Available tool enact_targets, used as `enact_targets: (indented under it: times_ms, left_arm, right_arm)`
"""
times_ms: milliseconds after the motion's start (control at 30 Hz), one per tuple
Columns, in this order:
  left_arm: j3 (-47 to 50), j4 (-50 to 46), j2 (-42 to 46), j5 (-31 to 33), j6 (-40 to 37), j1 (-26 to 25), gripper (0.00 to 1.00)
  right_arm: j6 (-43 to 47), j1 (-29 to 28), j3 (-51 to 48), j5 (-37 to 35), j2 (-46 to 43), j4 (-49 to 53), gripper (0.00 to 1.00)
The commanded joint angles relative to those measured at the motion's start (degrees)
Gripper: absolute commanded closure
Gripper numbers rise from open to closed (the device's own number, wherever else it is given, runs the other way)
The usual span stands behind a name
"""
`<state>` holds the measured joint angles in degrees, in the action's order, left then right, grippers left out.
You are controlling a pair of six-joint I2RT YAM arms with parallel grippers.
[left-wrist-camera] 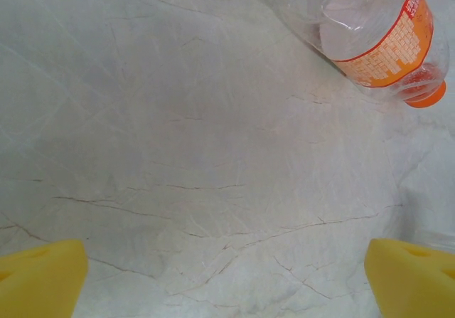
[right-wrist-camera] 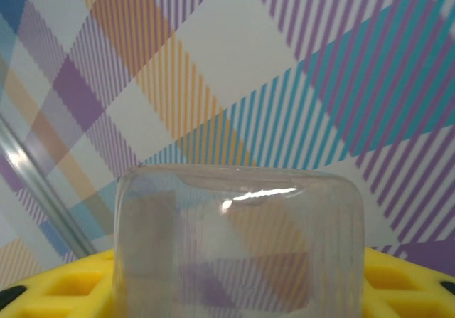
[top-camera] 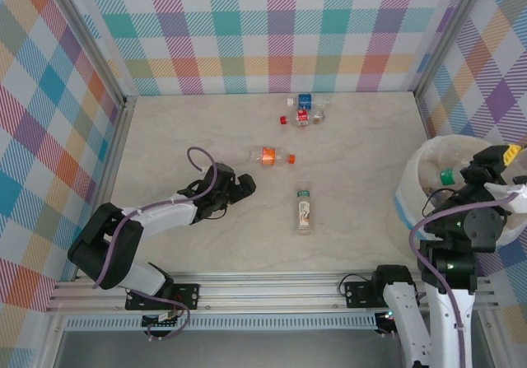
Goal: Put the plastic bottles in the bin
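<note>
Fingers of the right gripper are releasing a clear plastic bottle over the large round white bin; the left gripper is hovering wide open beside an orange-labelled bottle lying on the marbled table.

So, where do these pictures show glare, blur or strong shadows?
Top external: even light, sharp, only faint shadows on the table. Left wrist: orange-labelled bottle fairly sharp, yellow pads at the bottom corners blurred. Right wrist: clear bottle very close, soft, with a white glare streak.
</note>
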<state>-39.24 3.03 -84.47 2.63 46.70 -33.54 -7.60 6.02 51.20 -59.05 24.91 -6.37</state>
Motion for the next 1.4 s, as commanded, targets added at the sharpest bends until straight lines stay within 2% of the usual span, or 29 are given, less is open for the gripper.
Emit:
enact_targets:
  times_ms: [0,100,200,367,467,567,800,933,1133,1233,1367]
  left_arm:
    - [-1.86,-0.37,-1.54,-1.55,-1.23,0.67,0.00]
    - [-2.67,-0.71,-2.50,-2.67,-1.63,0.71,0.00]
    - [-3.18,-1.21,-3.01,-2.98,-1.82,0.67,0.00]
    - [-3.03,-1.31,-3.33,-2.72,-2.17,0.67,0.00]
    - [-3.19,-1.46,-3.67,-2.65,-2.55,0.69,0.00]
    - [-3.39,-1.39,-4.14,-2.72,-2.40,0.71,0.00]
    - [-4.02,-1.99,-4.83,-3.45,-2.35,0.73,0.00]
    - [-3.44,-2.30,-4.34,-2.83,-2.23,0.76,0.00]
    - [-3.08,-2.41,-3.88,-2.19,-1.84,0.76,0.00]
    - [-3.04,-2.41,-3.89,-2.06,-1.54,0.76,0.00]
    - [-2.73,-2.30,-3.86,-2.27,-1.07,0.76,0.00]
  right_arm:
    - [1.64,3.37,-0.49,-1.89,0.69,2.00,0.40]
    - [-2.17,6.70,-0.11,-4.89,2.76,7.80,0.23]
    - [-7.85,9.28,1.04,-5.31,4.14,14.72,0.13]
    - [-9.93,9.73,5.83,-4.90,9.57,23.85,0.03]
    - [-10.33,9.65,7.08,-2.85,10.97,25.04,0.00]
    - [-11.95,9.66,8.32,3.07,11.88,26.78,0.00]
    - [-10.07,9.69,9.79,31.15,14.11,26.60,0.00]
    - [-9.98,9.43,13.38,41.07,18.24,30.20,0.00]
    - [-8.99,6.75,14.12,56.37,20.54,29.32,0.00]
    - [-7.11,3.20,15.73,61.43,22.67,30.64,0.00]
    - [-2.41,-5.26,17.70,61.34,25.85,32.50,0.00]
